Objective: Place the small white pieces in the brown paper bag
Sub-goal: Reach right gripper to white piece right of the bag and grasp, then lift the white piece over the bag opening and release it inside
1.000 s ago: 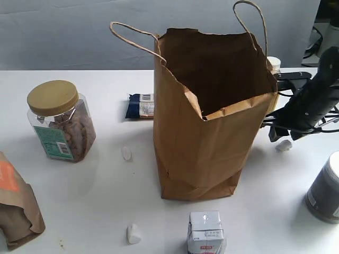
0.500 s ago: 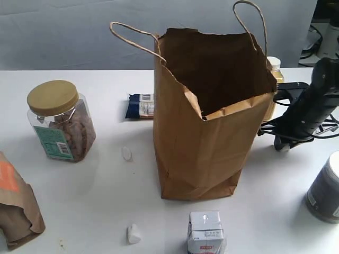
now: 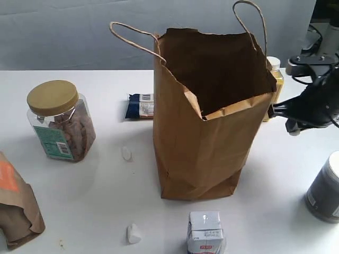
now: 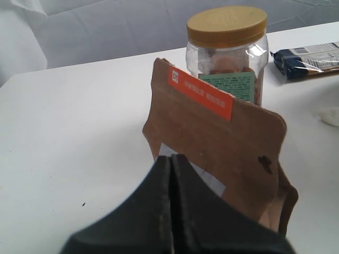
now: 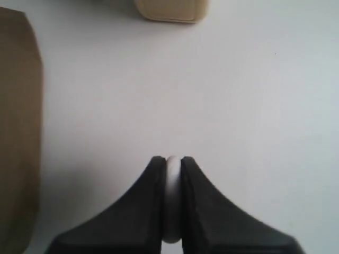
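Observation:
The tall brown paper bag [image 3: 212, 111] stands upright and open-mouthed in the middle of the table; its side [image 5: 18, 132] also shows in the right wrist view. My right gripper [image 3: 293, 127] hangs above the table just right of the bag, shut on one small white piece [image 5: 171, 198] squeezed between its fingers. Two more small white pieces lie on the table: one [image 3: 126, 153] left of the bag, one [image 3: 133, 233] near the front edge. My left gripper [image 4: 171, 159] is shut with nothing in it, close in front of the short brown pouch [image 4: 222, 143].
A yellow-lidded jar of nuts [image 3: 59, 120] stands at left, the short brown pouch [image 3: 16, 206] at the front left corner. A dark blue snack packet [image 3: 140, 106] lies behind the bag. A white-and-red carton [image 3: 205, 233] stands in front, a grey jar [image 3: 326, 188] at right, a yellow bottle [image 3: 274, 79] behind.
My right gripper closed on the white piece lying right of the bag and has risen with it, moving up and slightly right. The left arm is unchanged.

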Available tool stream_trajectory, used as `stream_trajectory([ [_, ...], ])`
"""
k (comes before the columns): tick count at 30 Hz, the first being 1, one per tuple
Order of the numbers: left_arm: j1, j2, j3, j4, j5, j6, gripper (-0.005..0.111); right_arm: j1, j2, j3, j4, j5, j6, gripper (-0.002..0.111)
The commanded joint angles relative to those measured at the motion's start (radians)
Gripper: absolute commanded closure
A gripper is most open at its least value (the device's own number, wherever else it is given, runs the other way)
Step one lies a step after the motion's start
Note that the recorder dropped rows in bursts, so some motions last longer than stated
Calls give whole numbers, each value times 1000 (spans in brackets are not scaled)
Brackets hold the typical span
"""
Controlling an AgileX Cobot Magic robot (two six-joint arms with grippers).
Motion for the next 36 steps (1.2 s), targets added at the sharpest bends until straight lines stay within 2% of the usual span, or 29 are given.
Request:
stream_trajectory([
  [1,-8,-3,3,-9,-6,-2,107,3,-250,186,83,-151,-33,108],
  [11,-8,-3,3,-9,-6,-2,107,3,-860,406,180,-66,-42,108],
  [19,-8,-3,3,-9,-6,-2,107,66,-1151,409,586,47,-368,108],
  [26,-8,-3,3,-9,-6,-2,107,91,-1119,409,785,18,-526,108],
  [33,-8,-3,3,-9,-6,-2,107,91,-898,407,1058,24,-819,108],
  [36,-8,-3,3,-9,-6,-2,107,91,-783,363,1088,51,-892,108],
])
